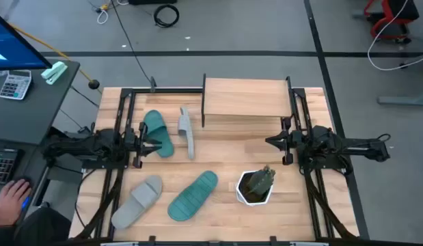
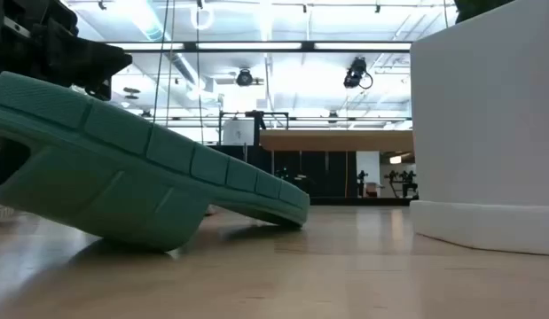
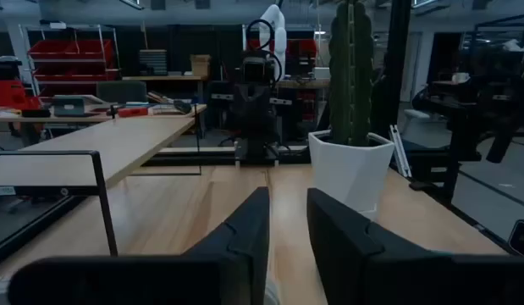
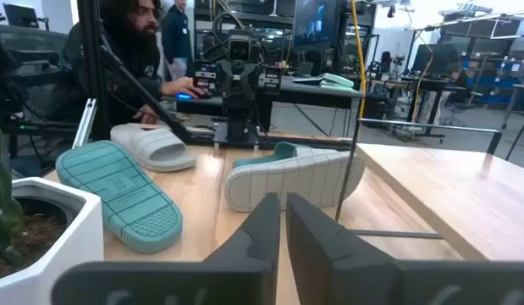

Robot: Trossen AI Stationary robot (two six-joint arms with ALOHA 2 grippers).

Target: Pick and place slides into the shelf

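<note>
- The left gripper [image 1: 158, 140] hung well above the teal slide [image 1: 158, 132] lying at the left of the table, its fingers close together with only a narrow gap and nothing between them.
- The right gripper [image 1: 269, 141] waited at the right side, near the shelf's [image 1: 246, 100] near right leg, its fingers pressed nearly together and holding nothing.
- Both arms stood still and empty; judged as a likely next step: taking up that teal slide and carrying it to the shelf. Doing it well would probably mean gripping the strap or the sole's rim squarely, lifting clear of the grey slide [image 1: 188, 132] standing on its edge just to the right, and bringing it level to the shelf so it does not catch the black legs.
- A second grey slide [image 1: 139, 200] lay flat and a second teal slide [image 1: 194, 195] upside down at the near edge, well apart from both grippers; the right wrist view showed the teal one's ribbed sole [image 4: 120, 193].
- The shelf stood at the far middle, its plank top bare.
- The white pot [image 1: 255, 188] with its plant sat near right, beside the likely path of the right arm, and could be knocked.
</note>
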